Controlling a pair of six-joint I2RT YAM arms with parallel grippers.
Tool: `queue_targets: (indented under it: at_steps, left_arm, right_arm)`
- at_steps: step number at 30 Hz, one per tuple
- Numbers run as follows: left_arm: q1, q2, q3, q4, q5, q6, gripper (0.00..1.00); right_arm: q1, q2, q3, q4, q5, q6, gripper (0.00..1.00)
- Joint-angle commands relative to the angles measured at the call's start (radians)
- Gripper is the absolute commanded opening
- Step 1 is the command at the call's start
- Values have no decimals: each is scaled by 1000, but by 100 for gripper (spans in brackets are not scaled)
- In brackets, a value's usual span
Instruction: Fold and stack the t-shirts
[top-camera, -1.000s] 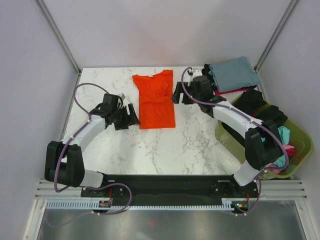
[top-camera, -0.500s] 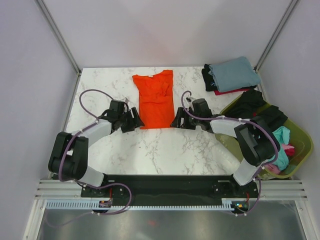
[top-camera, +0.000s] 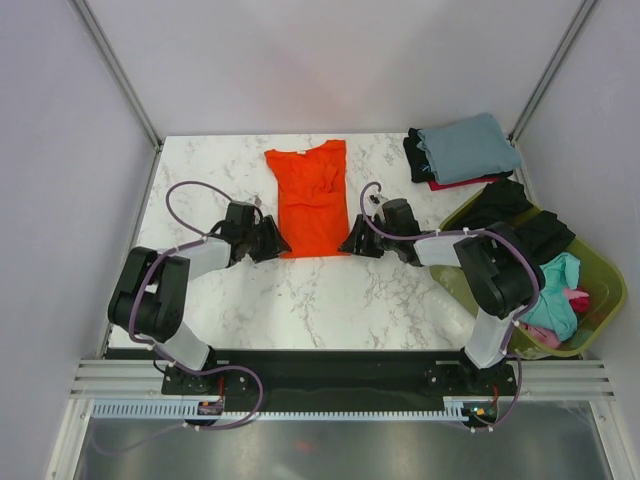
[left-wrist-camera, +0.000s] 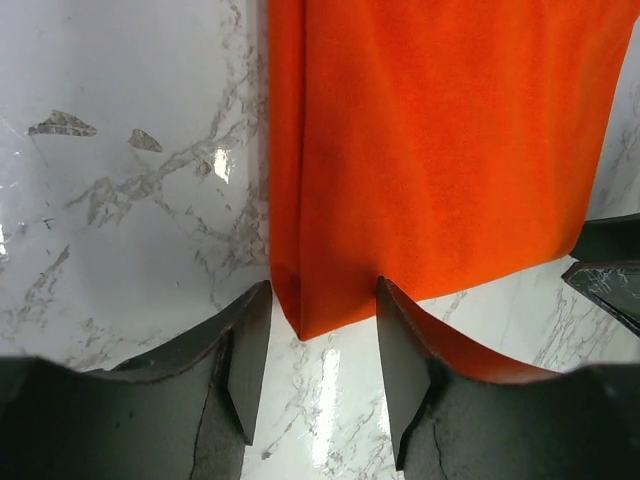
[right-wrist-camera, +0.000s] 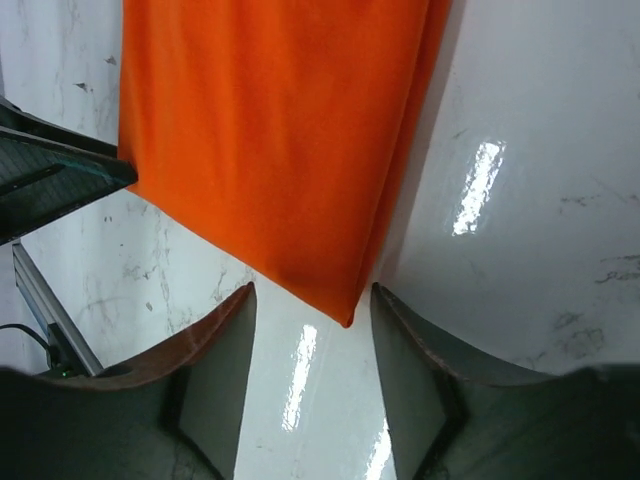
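The jaws of my left gripper (left-wrist-camera: 323, 300) stand apart, and one near corner of the orange t-shirt (left-wrist-camera: 440, 140) lies just between them, not pinched. My right gripper (right-wrist-camera: 312, 292) is the same at the other near corner. I judge the danger is here: the cloth is doubled, so a finger may catch only the top layer, or push the hem away on the glossy table (left-wrist-camera: 120, 200). Then the fold goes crooked. The folded t-shirts (top-camera: 465, 150) lie far beyond the right gripper.

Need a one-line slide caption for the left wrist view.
Left end effector, jaws open, straddles the near left corner of the orange t-shirt on the marble table.
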Motion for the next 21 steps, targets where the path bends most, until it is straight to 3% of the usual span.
queue_targets:
  at_steps: [1, 8, 9, 10, 12, 13, 16, 21]
  left_arm:
    - [-12, 21, -12, 26, -25, -20, 53]
    - [-22, 41, -24, 57, -24, -26, 33]
    - [-22, 44, -24, 62, -25, -26, 28]
    - [-22, 47, -21, 63, -24, -26, 15]
    - [-22, 50, -15, 63, -21, -23, 7]
    - [-22, 46, -9, 63, -18, -23, 2]
    - [-27, 12, -7, 51, -12, -18, 2]
    - [-91, -154, -20, -85, -57, -3, 2]
  right_arm:
    - [2, 41, -13, 4, -4, 2, 56]
    - [2, 56, -17, 18, -10, 4, 38]
    - [2, 56, -19, 21, -6, 2, 36]
    - [2, 59, -19, 23, -2, -1, 31]
    - [1, 62, -14, 21, -1, -13, 26]
    - [2, 64, -10, 17, -1, -19, 17]
    - [1, 41, -2, -9, 1, -39, 0]
    - [4, -75, -57, -60, 1, -55, 0]
